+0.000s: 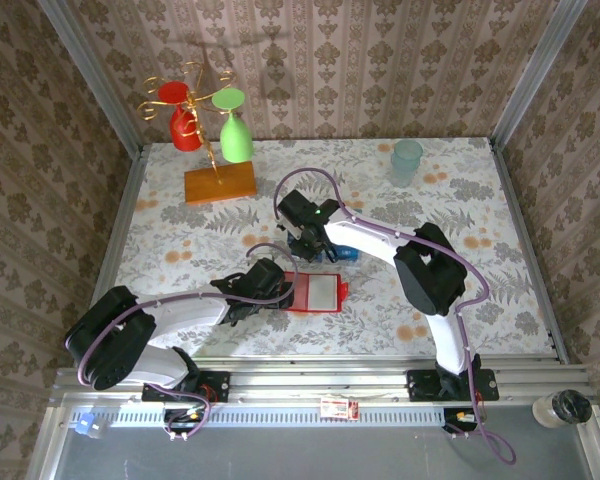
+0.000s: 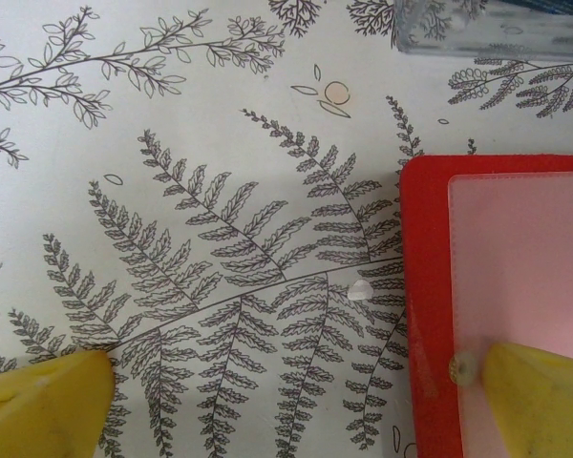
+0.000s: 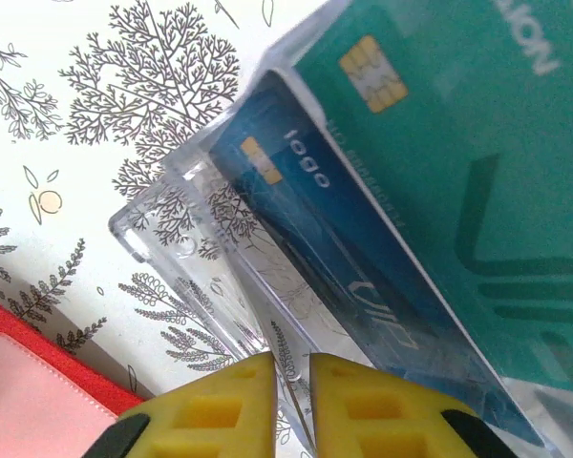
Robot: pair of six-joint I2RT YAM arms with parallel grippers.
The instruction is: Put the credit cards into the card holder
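Yellow fingers of the right claw (image 3: 291, 382) are pinched to a narrow slit at the lip of the clear acrylic rack (image 3: 172, 234). A clear edge runs into that slit, and I cannot tell whether they grip a card or only plastic. The credit cards stand in the rack's tiers, the blue card (image 3: 344, 258) nearer the fingers and the teal card (image 3: 458, 153) behind it. The rack sits just beyond and to the right of the red card holder (image 1: 315, 293) at mid-table. The left claw (image 2: 296, 361) is spread wide, with one finger over the holder's pale pocket (image 2: 525, 258), seemingly pressing it, and the other over the floral table (image 2: 172, 124) to its left. To my eye the step is drawing a card out of the rack. Done well, the pinch takes the card's edge alone, not the acrylic, or the whole rack may lift. The pull should follow the tilt of the slot, and the left finger ought to keep the holder flat so it cannot skate when the card arrives.
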